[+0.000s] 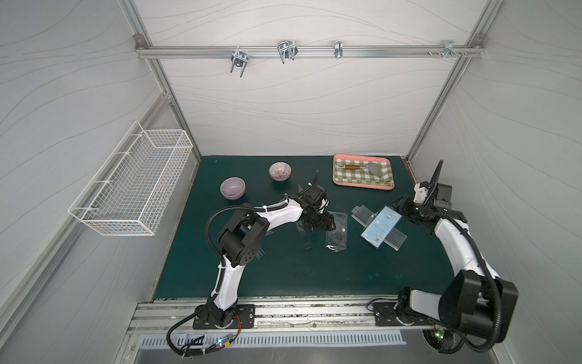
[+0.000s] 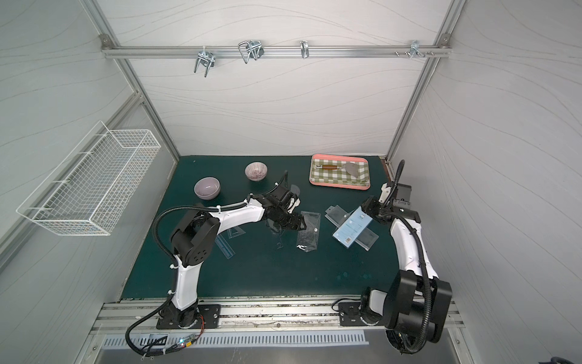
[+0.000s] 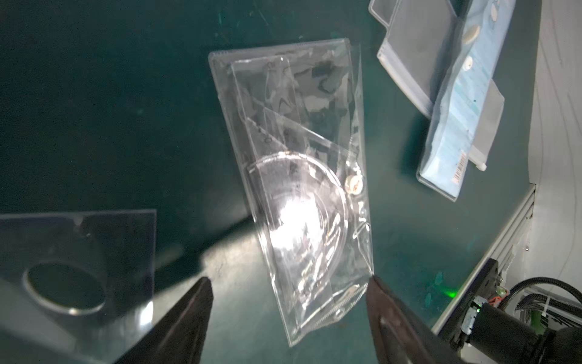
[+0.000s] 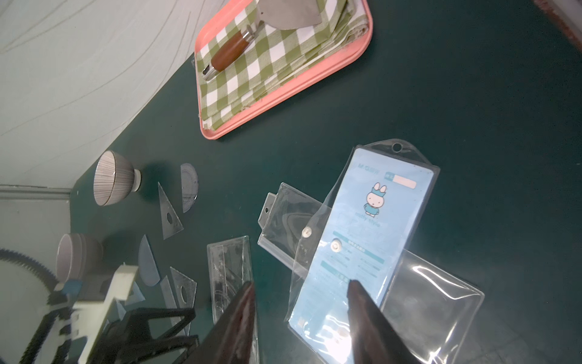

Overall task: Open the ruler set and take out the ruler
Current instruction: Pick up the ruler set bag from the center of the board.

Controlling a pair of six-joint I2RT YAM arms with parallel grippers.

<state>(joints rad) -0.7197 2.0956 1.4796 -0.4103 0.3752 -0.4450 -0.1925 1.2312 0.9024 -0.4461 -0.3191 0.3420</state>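
A clear plastic ruler-set pouch (image 3: pixel 299 189) lies flat near the middle of the dark green worktop (image 1: pixel 283 277), long axis running front to back, with set squares and a protractor inside. The left gripper (image 3: pixel 289 279) is directly above one short end, its jaws wide, empty and straddling the pouch's width, so this arm is nearer. The white snap button (image 3: pixel 354 182) sits by the long edge facing the right arm. The right gripper (image 4: pixel 300 283), part open and empty, hangs over a blue-card pouch (image 4: pixel 362 239) towards the right edge. A loose clear set square (image 3: pixel 78 252) just beside the left jaws could likely snag.
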